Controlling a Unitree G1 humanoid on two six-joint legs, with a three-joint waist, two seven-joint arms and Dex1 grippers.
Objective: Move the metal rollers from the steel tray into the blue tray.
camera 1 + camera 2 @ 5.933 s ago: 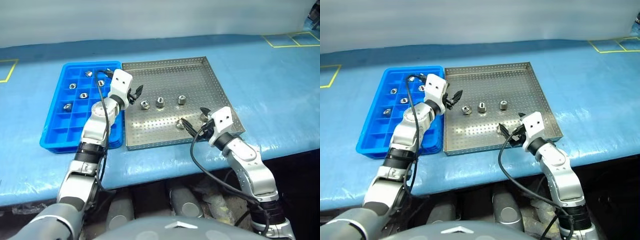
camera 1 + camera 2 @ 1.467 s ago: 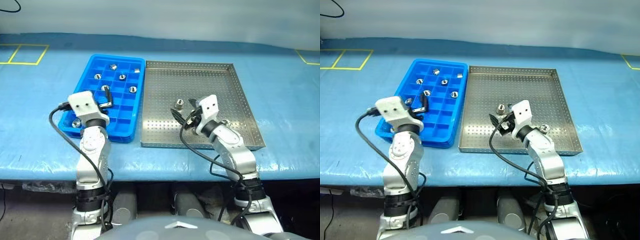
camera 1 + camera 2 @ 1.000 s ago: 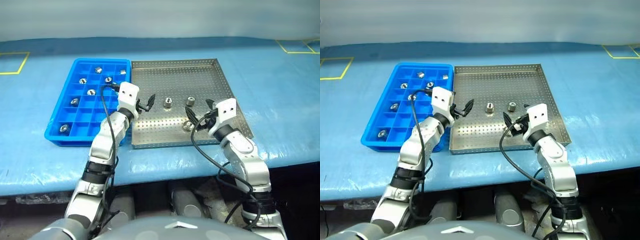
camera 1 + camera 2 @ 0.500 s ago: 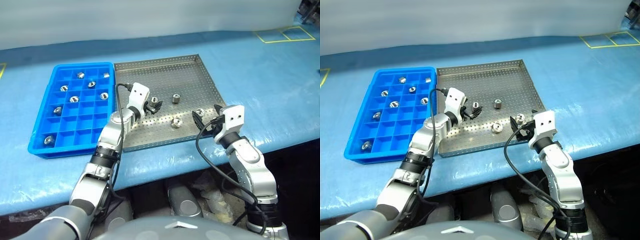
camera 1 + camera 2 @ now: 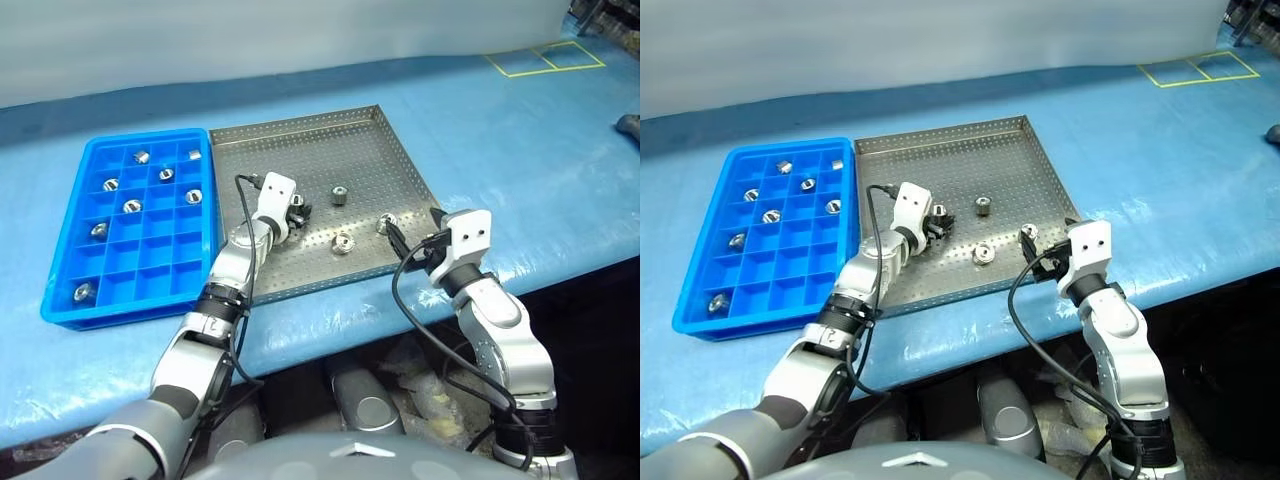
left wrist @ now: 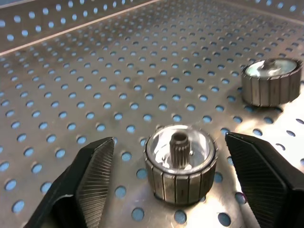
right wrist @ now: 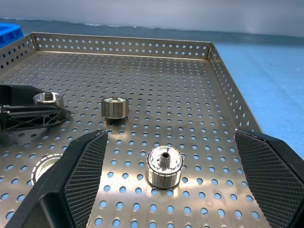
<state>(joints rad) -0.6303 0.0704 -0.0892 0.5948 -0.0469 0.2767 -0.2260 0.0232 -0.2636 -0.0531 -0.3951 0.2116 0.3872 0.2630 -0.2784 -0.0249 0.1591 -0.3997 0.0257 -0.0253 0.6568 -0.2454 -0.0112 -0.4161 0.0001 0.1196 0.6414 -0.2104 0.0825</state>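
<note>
While the left gripper (image 6: 168,190) straddles a metal roller (image 6: 180,164) mid-frame on the steel tray (image 5: 300,150), fingers spread, not touching; right gripper (image 7: 168,190) gapes wide, empty; head view shows blue tray (image 5: 60,290) at left.

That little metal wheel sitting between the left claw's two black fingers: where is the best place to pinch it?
Probably across its ribbed outer wall. The roller stands upright on the steel tray, toothed hub pointing up, so its round sides are free. The left end effector, coming in low and nearly level, already has one finger on each side with gaps left; closing straight in should hold it.
</note>
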